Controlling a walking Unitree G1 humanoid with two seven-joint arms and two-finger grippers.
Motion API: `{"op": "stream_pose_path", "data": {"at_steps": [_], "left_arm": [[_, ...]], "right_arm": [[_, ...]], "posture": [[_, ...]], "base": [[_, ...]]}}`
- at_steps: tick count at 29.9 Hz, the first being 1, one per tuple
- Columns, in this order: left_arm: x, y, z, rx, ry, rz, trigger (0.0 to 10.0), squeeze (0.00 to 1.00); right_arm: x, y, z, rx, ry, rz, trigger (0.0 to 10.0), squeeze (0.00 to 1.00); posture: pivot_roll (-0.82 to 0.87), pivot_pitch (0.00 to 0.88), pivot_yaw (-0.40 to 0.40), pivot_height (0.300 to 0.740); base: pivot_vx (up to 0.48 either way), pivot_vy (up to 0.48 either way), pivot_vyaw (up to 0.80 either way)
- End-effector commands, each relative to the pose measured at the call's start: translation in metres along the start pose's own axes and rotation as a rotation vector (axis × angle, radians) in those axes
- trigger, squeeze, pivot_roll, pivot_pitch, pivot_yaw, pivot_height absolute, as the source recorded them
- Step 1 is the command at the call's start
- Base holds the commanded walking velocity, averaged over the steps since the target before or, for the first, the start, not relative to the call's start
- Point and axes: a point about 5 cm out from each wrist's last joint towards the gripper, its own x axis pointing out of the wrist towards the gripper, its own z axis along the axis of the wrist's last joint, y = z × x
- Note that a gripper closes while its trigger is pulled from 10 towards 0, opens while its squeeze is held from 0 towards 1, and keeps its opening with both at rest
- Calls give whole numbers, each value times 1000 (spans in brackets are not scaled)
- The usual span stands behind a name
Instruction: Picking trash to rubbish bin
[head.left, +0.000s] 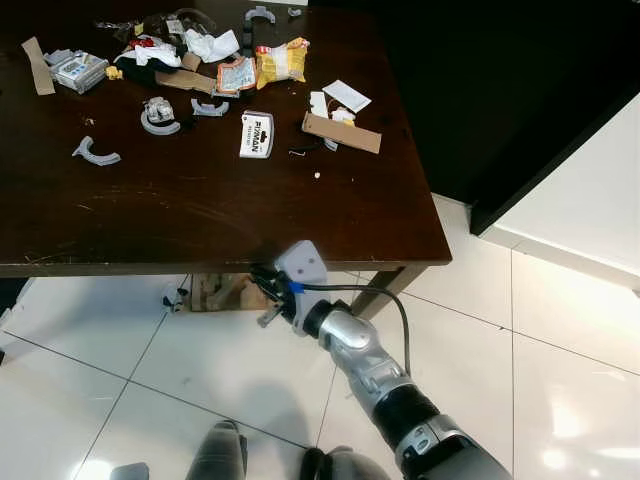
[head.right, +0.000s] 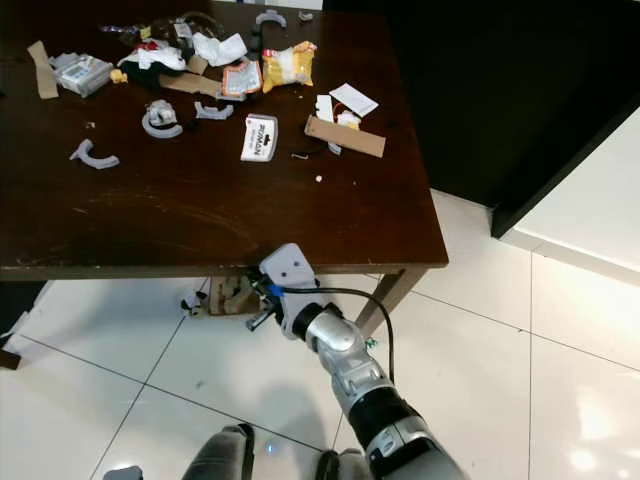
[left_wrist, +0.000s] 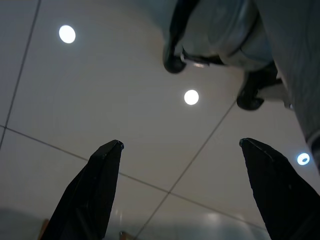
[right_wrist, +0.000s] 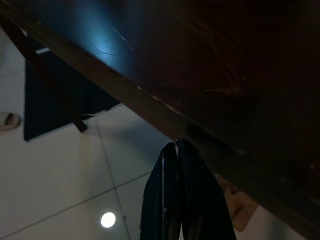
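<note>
Trash (head.left: 240, 72) lies scattered over far side of dark table (head.left: 200, 210), right gripper (right_wrist: 176, 146) pinched closed and empty at table's near edge, left gripper (left_wrist: 180, 145) spread wide, empty, over floor tiles (left_wrist: 100, 100).

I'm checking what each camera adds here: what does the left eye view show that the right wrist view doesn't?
The left eye view alone shows the tabletop litter: a yellow snack bag, a white box, a cardboard strip and grey plastic clips, plus the right arm reaching to the table edge. The right wrist view alone shows the right gripper with its fingers pressed together, at the table's near edge, and a light's reflection on the floor. Both show the dark wooden table and the white tiled floor.
</note>
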Motion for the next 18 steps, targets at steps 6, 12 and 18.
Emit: {"op": "stream_pose_path", "data": {"at_steps": [6, 12, 18], "left_arm": [[0, -14, -12, -44, 38, -29, 10000, 0], [1, -3, -3, -100, -4, 27, 10000, 0], [0, 9, 6, -142, -43, 78, 10000, 0]], "right_arm": [[25, 47, 28, 507, -151, 262, 10000, 0], [29, 39, 47, 621, -238, 273, 10000, 0], [35, 29, 56, 575, -251, 262, 10000, 0]], "posture": [[322, 232, -127, 740], [331, 216, -129, 740], [362, 190, -131, 740]], "base": [[0, 0, 0], [86, 0, 0], [480, 0, 0]]}}
